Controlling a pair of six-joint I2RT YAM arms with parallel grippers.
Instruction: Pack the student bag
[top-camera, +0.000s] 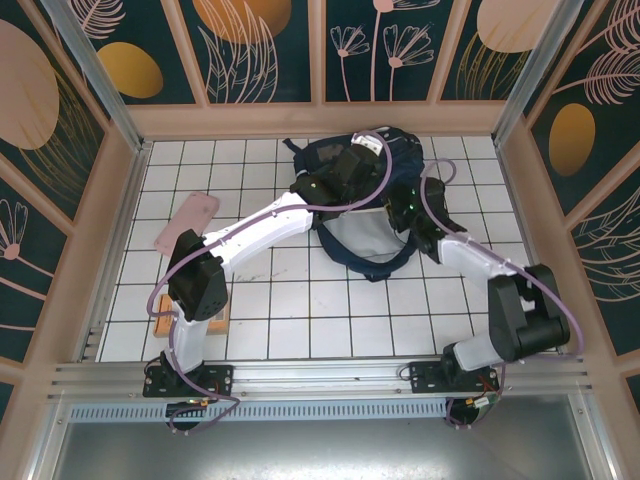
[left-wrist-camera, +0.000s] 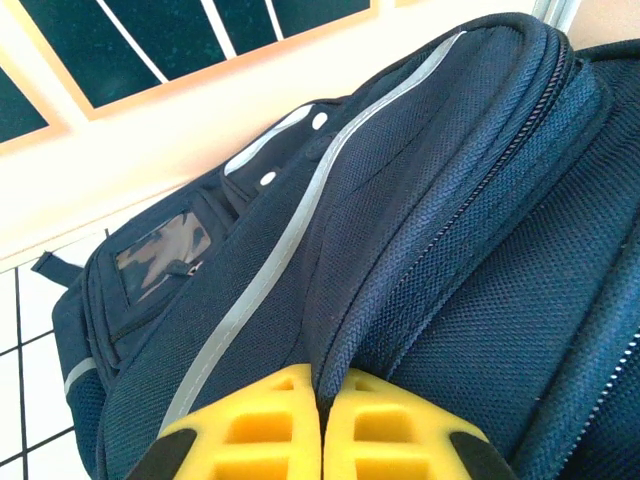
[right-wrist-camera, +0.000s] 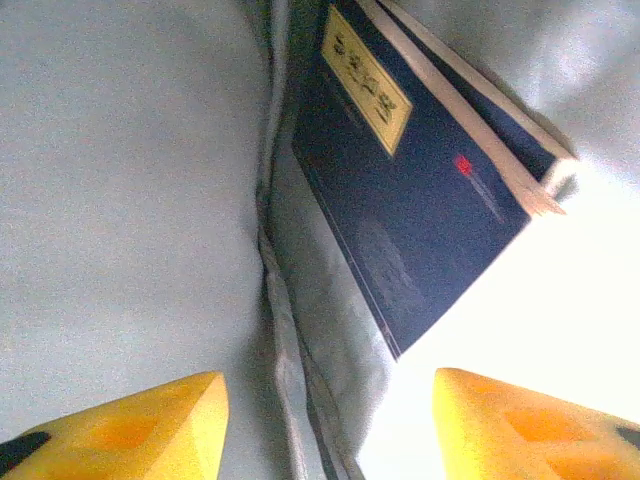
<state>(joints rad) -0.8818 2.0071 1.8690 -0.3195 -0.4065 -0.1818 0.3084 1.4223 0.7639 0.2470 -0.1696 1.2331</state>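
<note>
Scene: a white tiled table (top-camera: 280, 300) walled by dark panels painted with leaves, with two white-and-black arms reaching from its near edge.
Student bag: a large navy-blue fabric backpack (top-camera: 410, 160) lies at the middle of the table's far edge, and its mouth gapes toward the near edge.
Bag surface: the left wrist view shows coarse woven cloth, a pale reflective stripe (left-wrist-camera: 290, 250) and a thick zip ridge (left-wrist-camera: 450, 210).
Left gripper: its yellow fingers (left-wrist-camera: 320, 400) are pressed together, and the zip ridge runs straight into the seam between them, so it appears to pinch a fold of the bag's top.
Right gripper: it is inside the bag (right-wrist-camera: 328, 380), with its yellow fingers spread wide, nothing between them, and pale grey lining (right-wrist-camera: 120, 200) on every side.
Book: a navy volume with a yellow label (right-wrist-camera: 400, 200) leans against the lining ahead of the right gripper, apart from both fingers.
Pink item: a flat pink thing (top-camera: 186, 221) lies near the table's left edge, well apart from the bag.
How the bag will likely handle: it is soft and floppy, so it will probably sag shut unless its rim is held up. It is light by itself but should get heavier as books go in.
Where to take hold: the stiff zip ridge, a seam or a strap looks best. The broad flat panels would probably bunch and slip.
Risk: if the pinched fold slips free, the mouth may fall closed over the right gripper.
</note>
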